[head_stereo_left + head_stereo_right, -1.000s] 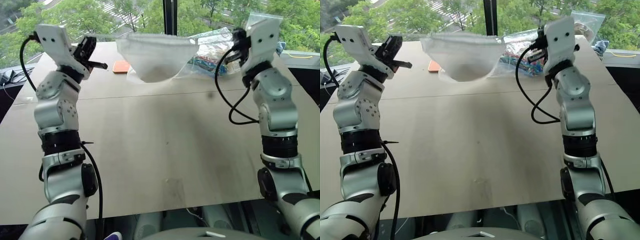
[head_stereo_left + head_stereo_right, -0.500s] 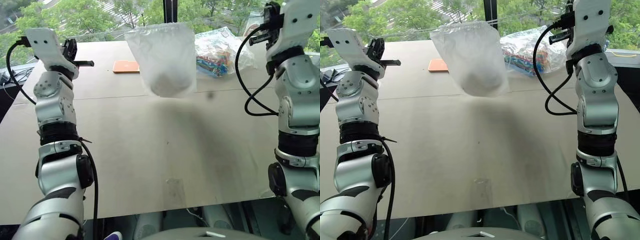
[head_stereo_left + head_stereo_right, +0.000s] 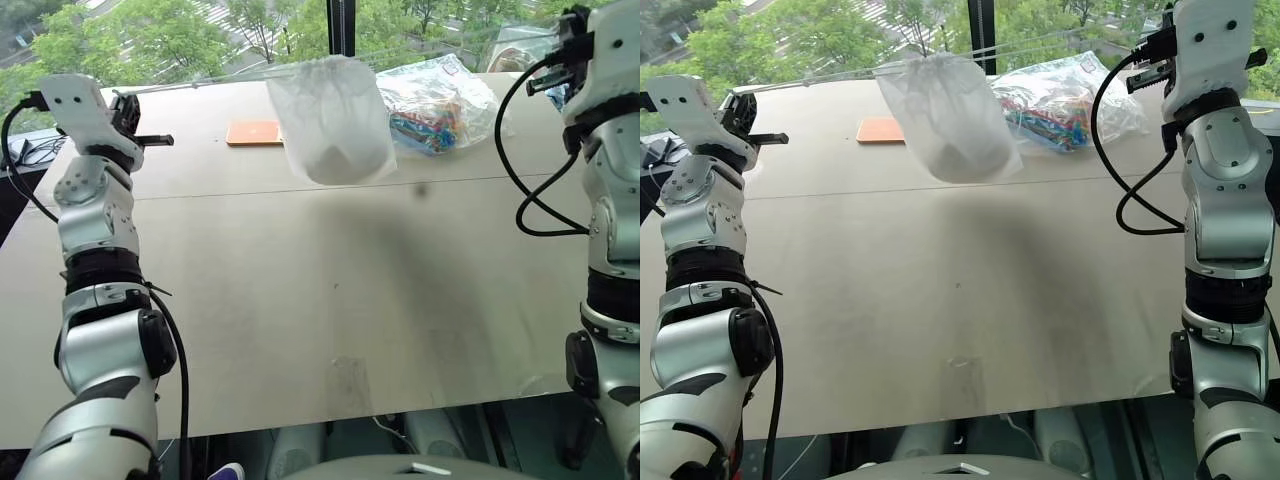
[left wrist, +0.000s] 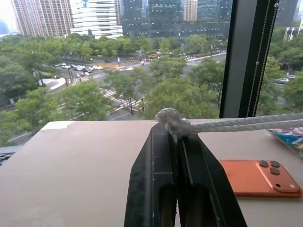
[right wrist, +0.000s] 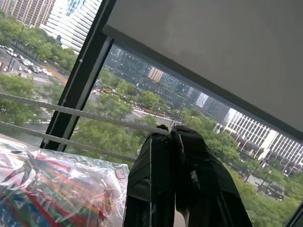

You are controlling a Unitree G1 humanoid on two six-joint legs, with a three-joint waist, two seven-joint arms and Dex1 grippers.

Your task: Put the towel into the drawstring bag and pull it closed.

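The drawstring bag (image 3: pixel 330 120) is hanging in the air above the far part of the surface (image 3: pixel 330 300), suspended between the two arms by its cord (image 4: pixel 246 124). Its neck is now gathered into a tight bunch at the top; a second ago the mouth was stretched wide and flat, and half a second ago it was only partly drawn in. The towel (image 3: pixel 335 160) is showing as a pale lump in the bottom of the bag, seen through the thin fabric.

The left hand (image 4: pixel 176 130) is pressed together, pinching the knotted end of the cord, which is running taut from the fingertips toward the bag. Compared with the earlier frames this hand is sitting farther out from the bag, and lower. The right hand (image 5: pixel 170 135) is also pressed together; two taut cord lines are passing behind its fingertips, and whether the cord itself lies between them cannot be told. This hand has likewise travelled outward from the bag and upward, so the two hands are now much wider apart than a second ago.

The bag is hanging narrower and longer than before, its base well clear of the surface. Just behind the bag, toward the right hand's side, the clear plastic bag of colourful items (image 3: pixel 435 105) is lying on the surface. On the other side of the bag, an orange phone (image 4: pixel 258 177) is lying flat, in the same place as earlier.
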